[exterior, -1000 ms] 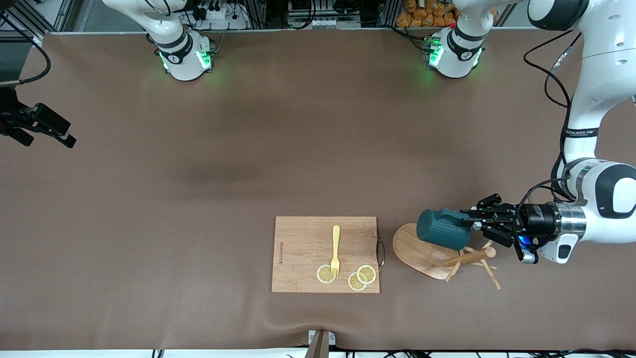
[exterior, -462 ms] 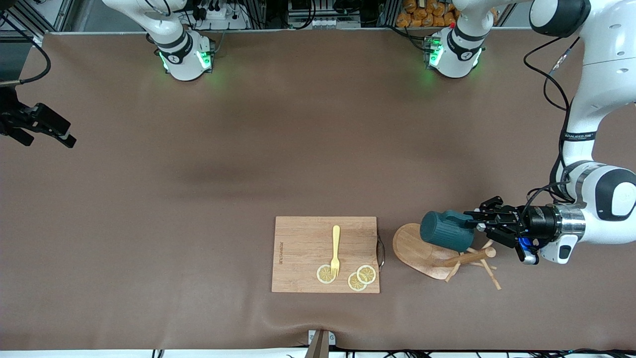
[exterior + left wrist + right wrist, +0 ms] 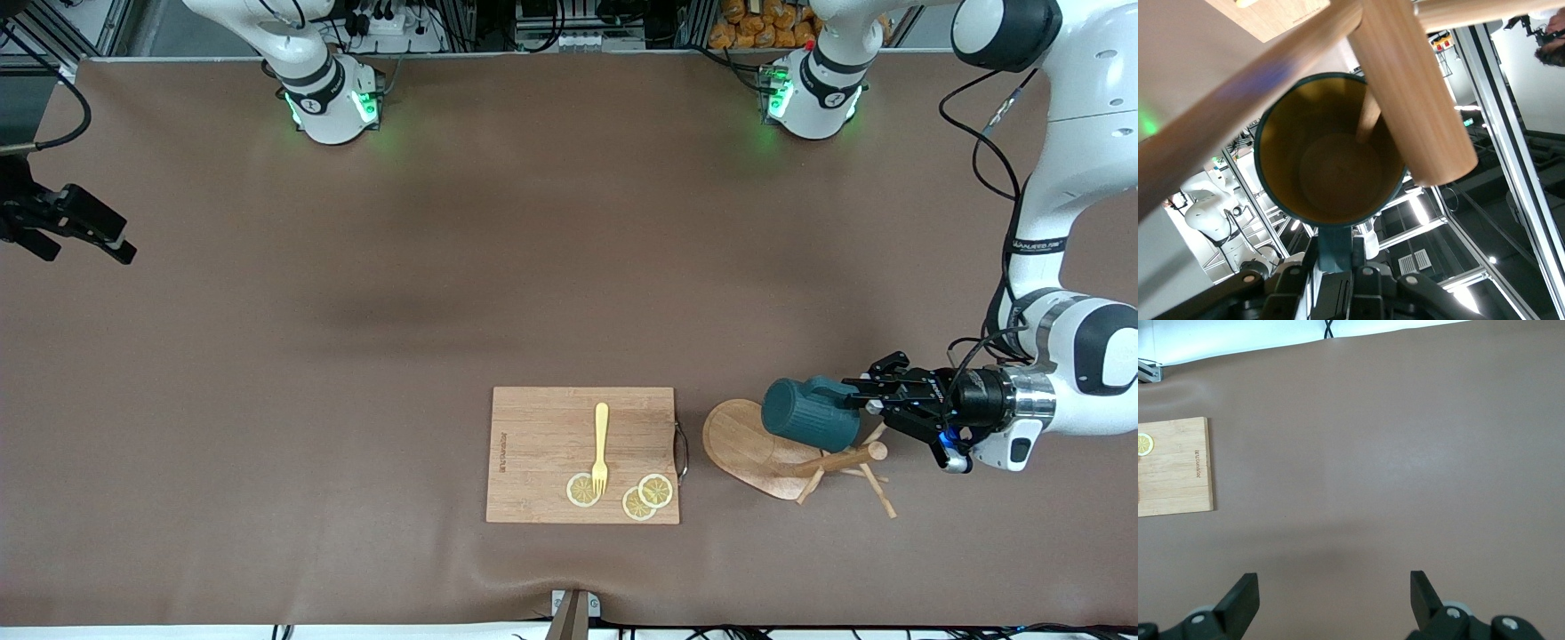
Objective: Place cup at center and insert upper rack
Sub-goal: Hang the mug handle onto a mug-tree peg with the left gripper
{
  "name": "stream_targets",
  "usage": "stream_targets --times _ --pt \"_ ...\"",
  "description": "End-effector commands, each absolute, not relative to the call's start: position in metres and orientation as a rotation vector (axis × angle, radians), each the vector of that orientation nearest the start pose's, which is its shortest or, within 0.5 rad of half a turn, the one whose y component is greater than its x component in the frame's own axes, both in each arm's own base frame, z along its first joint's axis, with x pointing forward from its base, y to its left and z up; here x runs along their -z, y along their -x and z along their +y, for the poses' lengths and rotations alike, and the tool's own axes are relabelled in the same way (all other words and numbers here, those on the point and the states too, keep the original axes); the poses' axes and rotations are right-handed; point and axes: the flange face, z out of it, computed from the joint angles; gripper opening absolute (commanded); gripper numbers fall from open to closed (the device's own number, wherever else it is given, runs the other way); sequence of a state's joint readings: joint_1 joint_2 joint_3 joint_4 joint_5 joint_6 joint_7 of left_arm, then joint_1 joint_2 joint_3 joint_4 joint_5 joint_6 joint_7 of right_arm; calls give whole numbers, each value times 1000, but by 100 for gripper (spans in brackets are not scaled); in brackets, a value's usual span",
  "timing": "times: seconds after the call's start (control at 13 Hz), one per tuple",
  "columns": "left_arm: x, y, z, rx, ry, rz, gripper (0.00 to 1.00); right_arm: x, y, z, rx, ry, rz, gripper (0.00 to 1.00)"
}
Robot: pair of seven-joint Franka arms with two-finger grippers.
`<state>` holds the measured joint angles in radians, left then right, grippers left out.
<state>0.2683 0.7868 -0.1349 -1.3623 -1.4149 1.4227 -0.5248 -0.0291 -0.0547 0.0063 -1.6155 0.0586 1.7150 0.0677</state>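
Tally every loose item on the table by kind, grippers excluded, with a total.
Cup: 1
Mug tree rack: 1
Cutting board: 1
Fork: 1
Lemon slices: 3
Total: 7

Brown surface (image 3: 444,267), slightly wrinkled. Rectangular wooden cutting board (image 3: 542,427) lying flat near the front camera's edge, dark metal handle (image 3: 682,452) at its end toward the left arm. Yellow fork (image 3: 601,447) on the board, tines resting on one lemon slice (image 3: 581,490). Two overlapping lemon slices (image 3: 647,497) just beside it.
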Motion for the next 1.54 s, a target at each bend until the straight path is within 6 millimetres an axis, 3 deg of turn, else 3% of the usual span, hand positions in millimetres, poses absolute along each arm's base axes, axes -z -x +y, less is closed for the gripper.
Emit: stream_targets --times 0.0,0.46,1.31,1.46 --pt "-313 -711 6 875 -1344 755 0 -650 -551 -5 235 3051 129 100" --pt "-293 -711 13 844 -1325 739 0 -651 -550 -5 237 3051 129 100" --pt "-282 -710 23 831 -1302 736 0 -650 -550 -4 228 3052 126 100" --pt "-280 -710 22 832 -1298 738 36 -651 -550 -4 232 3050 126 100"
